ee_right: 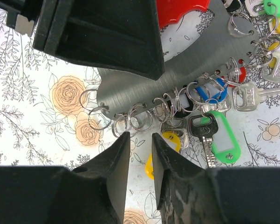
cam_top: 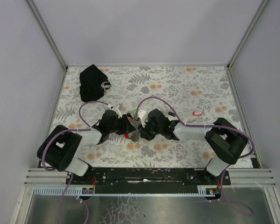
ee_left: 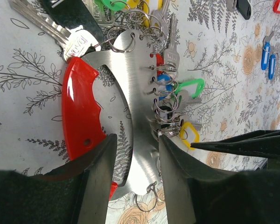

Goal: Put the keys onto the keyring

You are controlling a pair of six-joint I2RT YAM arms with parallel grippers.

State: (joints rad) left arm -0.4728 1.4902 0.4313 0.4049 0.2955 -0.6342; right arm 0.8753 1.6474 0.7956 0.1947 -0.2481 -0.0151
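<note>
the left fingers (ee_left: 133,179) stand open over a curved steel plate (ee_left: 130,93) with a red handle (ee_left: 81,109). the right fingers (ee_right: 139,161) stand slightly spread just below its row of small rings (ee_right: 140,116). keys (ee_right: 209,133) with coloured tags hang there, mid-frame. the floral tabletop (cam_top: 177,88) also holds a black cap (cam_top: 94,82) at upper left, between pale walls.

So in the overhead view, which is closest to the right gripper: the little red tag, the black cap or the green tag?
From the right gripper:
1. Green tag, just above it.
2. Black cap, far left corner.
3. Little red tag, off right.
The last two are close to call.
</note>
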